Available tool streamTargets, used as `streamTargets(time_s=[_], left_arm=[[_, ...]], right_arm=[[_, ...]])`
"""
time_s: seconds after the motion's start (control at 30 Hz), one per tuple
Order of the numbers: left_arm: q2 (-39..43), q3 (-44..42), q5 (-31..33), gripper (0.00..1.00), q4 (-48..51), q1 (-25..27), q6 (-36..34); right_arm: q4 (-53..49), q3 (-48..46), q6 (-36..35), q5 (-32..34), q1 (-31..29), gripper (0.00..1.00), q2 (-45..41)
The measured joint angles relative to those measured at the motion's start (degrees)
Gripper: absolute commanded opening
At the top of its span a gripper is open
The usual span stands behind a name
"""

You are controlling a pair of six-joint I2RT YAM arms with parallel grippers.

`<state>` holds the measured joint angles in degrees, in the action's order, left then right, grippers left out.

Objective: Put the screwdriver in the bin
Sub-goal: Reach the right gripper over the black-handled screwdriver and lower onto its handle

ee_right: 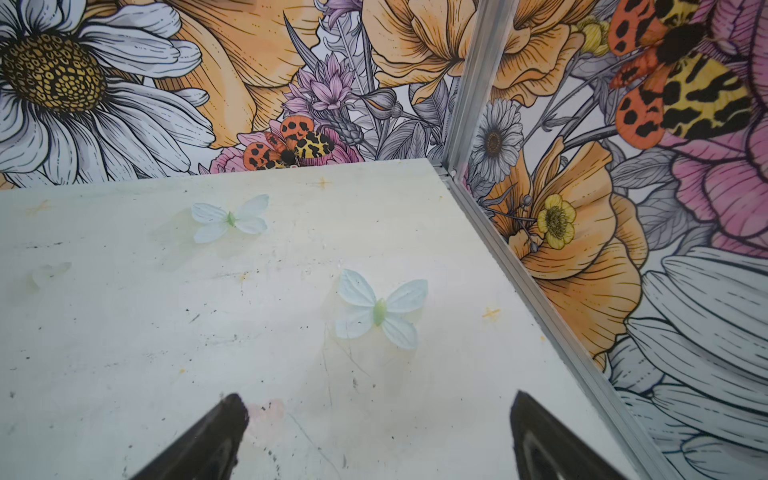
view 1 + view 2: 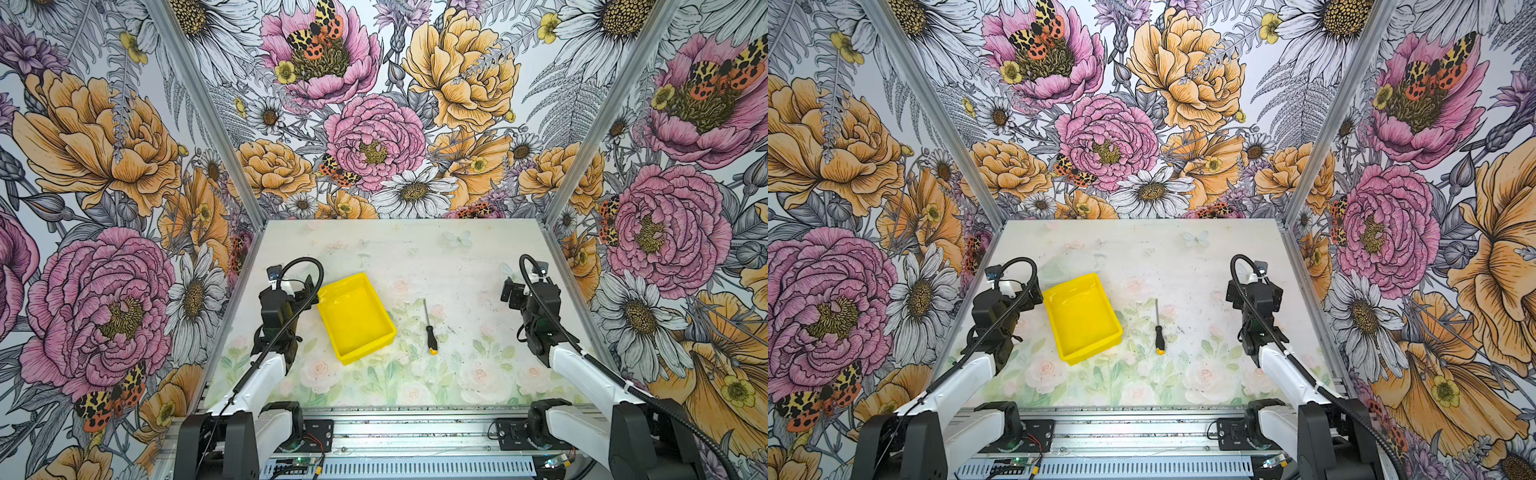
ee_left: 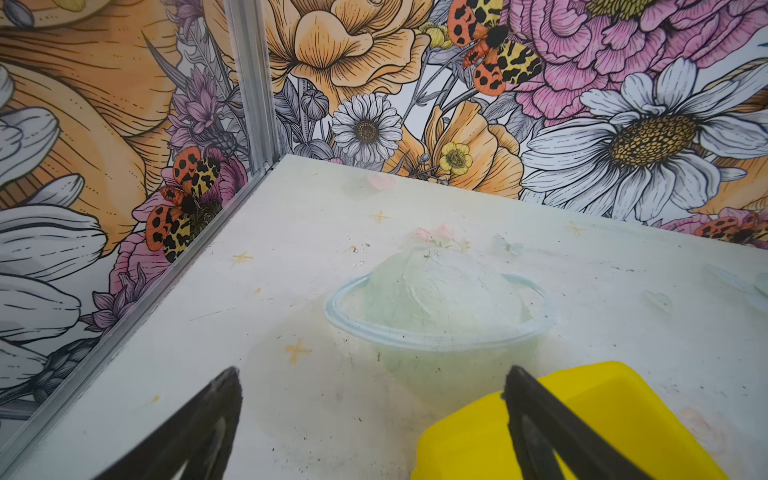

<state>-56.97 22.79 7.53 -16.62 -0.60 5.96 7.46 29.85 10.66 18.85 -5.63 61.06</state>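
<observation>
Floral walls enclose a pale table (image 2: 415,257) printed with faint roses. On it the bin (image 2: 356,318) lies empty at centre-left, and the screwdriver (image 2: 429,328) lies flat on the table just right of it, apart from it, cap toward the robot. Left gripper (image 3: 372,382) hovers beside the bin, jaws spread, holding nothing. Right gripper (image 1: 380,405) is well right of the screwdriver, jaws wide apart, empty.

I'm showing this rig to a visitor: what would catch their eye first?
Loud floral wallpaper with pink and orange blooms covers all three walls. On the pale table, the shallow bright yellow plastic bin sits left of centre, with the slim black-handled screwdriver lying apart to its right, between two parked arms.
</observation>
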Motion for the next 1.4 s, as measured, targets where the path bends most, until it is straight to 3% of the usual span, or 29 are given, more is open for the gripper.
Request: streamTargets(time_s=[0.27, 0.6, 1.07, 1.4], left_arm=[[7.48, 5.44, 1.4, 0.99, 17.44, 1.2, 7.37], [10.45, 6.6, -2.51, 0.99, 30.73, 1.75, 17.33], [10.36, 6.64, -2.71, 0.99, 36.13, 8.5, 21.18], [10.91, 6.64, -2.6, 0.99, 37.4, 10.78, 20.92]], right_arm=[[-26.8, 13.7, 11.67, -2.27, -3.69, 0.99, -1.99], [-46.25, 20.5, 19.61, -16.06, -10.4, 1.0, 3.93], [-53.55, 22.99, 22.49, -21.18, -27.41, 1.0, 20.37], [-50.9, 28.24, 20.87, -23.5, -33.57, 0.99, 29.7]])
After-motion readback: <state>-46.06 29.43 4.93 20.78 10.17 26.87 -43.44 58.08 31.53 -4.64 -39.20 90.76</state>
